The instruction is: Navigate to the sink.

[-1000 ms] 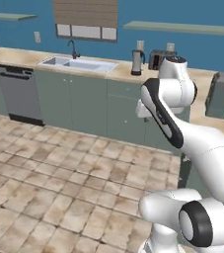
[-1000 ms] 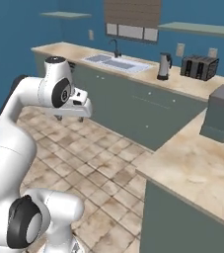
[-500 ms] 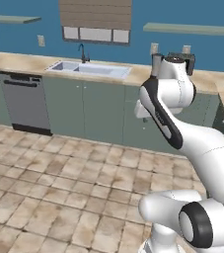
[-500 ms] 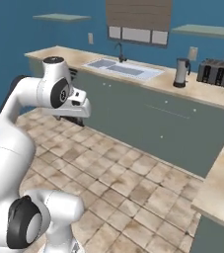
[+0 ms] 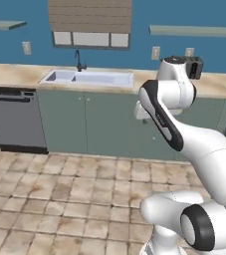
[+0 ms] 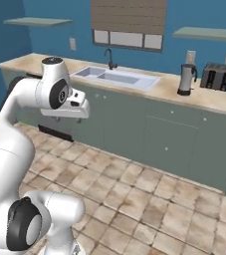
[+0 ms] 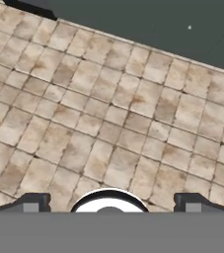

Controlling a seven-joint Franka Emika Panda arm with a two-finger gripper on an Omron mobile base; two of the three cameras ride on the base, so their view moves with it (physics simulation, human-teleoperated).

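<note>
The sink (image 5: pixel 87 78) is a wide pale double basin set in the beige counter, with a dark gooseneck faucet (image 5: pixel 78 61) behind it. It lies ahead and left of centre in the left base view, and the sink (image 6: pixel 117 78) sits mid-frame in the right base view. My gripper (image 7: pixel 111 202) hangs over the tiled floor, some way short of the cabinets. Its two fingertips (image 7: pixel 32 202) stand wide apart, open, with nothing between them. The hand (image 6: pixel 64 110) is held in front of the arm at about counter height.
Grey-green cabinets (image 5: pixel 109 124) run under the counter, with a dishwasher (image 5: pixel 17 119) left of the sink. A metal jug (image 6: pixel 185 78) and a toaster (image 6: pixel 219 77) stand on the counter to the right. Tiled floor (image 6: pixel 149 199) stretches between base and cabinets.
The base has moved, so both base views shifted. The sink now sits more central and larger, and the side counter at the right has left the views. The arm's pose is unchanged.
</note>
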